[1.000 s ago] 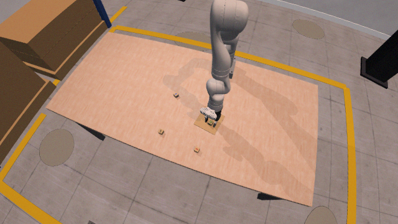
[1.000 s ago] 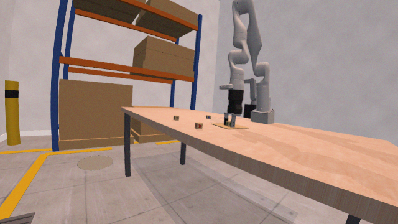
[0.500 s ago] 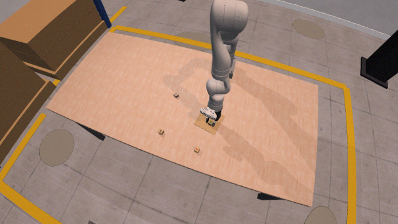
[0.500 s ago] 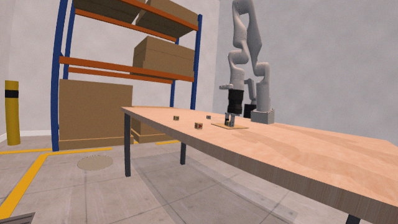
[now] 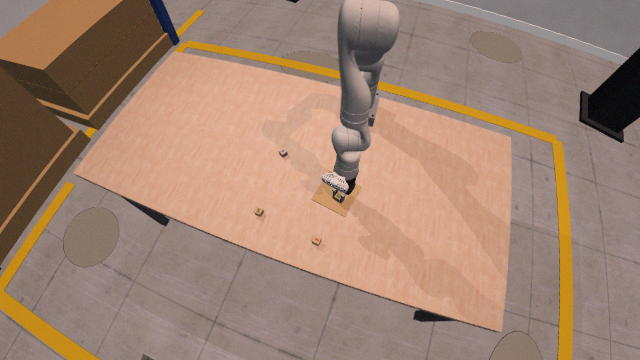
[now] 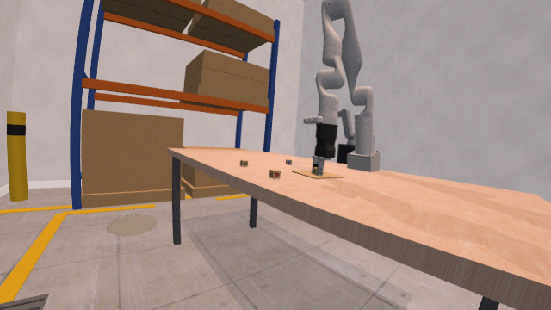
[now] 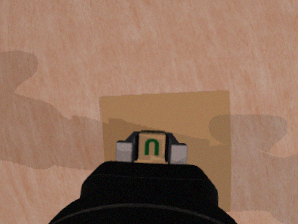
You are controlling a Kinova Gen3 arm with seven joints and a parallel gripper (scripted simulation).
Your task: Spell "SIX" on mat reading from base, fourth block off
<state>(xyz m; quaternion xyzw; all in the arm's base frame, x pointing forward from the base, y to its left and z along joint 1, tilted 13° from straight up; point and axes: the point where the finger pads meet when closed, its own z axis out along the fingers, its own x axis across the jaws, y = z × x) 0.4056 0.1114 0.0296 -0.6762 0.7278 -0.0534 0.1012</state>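
Observation:
The mat (image 5: pixel 324 199) (image 6: pixel 304 173) (image 7: pixel 200 110) lies flat on the table. A block with a green arch-like letter (image 5: pixel 338 196) (image 6: pixel 315 170) (image 7: pixel 151 146), open side down in the wrist view, stands on it. My gripper (image 5: pixel 338 198) (image 6: pixel 318 170) (image 7: pixel 152 142) is down around this block, a finger against each side. Off the mat lie a block with a blue mark (image 5: pixel 283 153) (image 6: pixel 288 162), a block with a dark mark (image 5: pixel 259 212) (image 6: pixel 244 164) and a block with a red mark (image 5: pixel 316 241) (image 6: pixel 275 174). Their letters are too small to read.
The table (image 5: pixel 200 125) (image 6: pixel 387 194) carries the arm's base at its back edge. The red-marked block is near the front edge. A shelf rack with boxes (image 6: pixel 133 151) stands beyond the table's end. Shadows of the arm cross the mat.

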